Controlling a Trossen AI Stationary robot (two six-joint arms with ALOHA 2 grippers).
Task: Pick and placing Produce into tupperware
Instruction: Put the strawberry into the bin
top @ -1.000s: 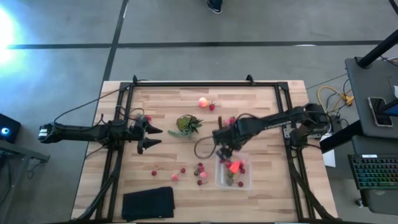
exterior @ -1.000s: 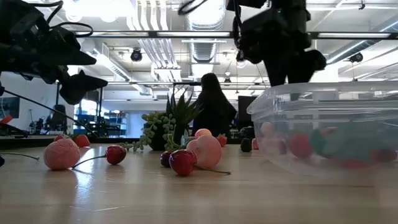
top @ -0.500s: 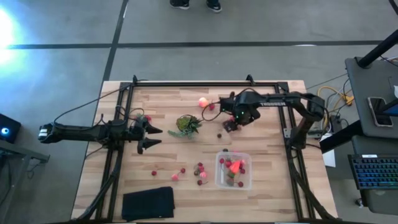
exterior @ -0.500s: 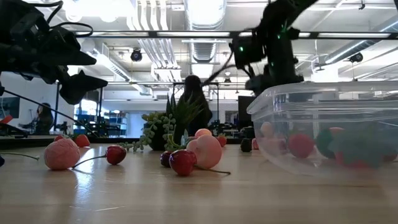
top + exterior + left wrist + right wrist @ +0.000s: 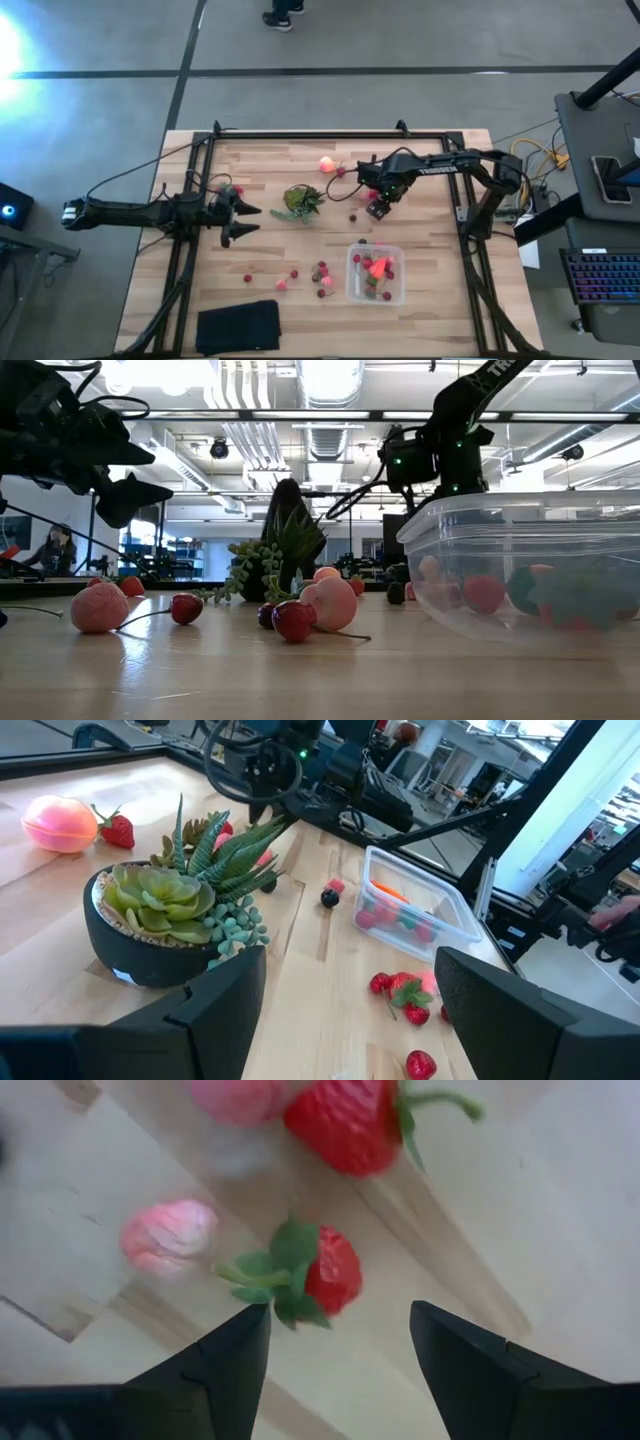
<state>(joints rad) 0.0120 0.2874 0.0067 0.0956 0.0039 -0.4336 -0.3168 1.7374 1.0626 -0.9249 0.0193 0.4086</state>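
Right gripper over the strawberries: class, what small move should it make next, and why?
Probably a short descent, then closing. The right gripper hangs with its jaws open, one on each side of the small strawberry, not touching it. Some produce already lies in the tupperware; this berry sits loose on the table. The left gripper waits at the table's left.

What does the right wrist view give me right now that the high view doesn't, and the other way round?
Only the right wrist view shows the target close up: a red strawberry with green leaves lying between the right gripper's open fingers, and a pink berry beside it. Only the high view shows the tupperware already holding produce, the succulent pot, the black pad, and the left gripper waiting open at the left side. Both show the right gripper over the wooden table.
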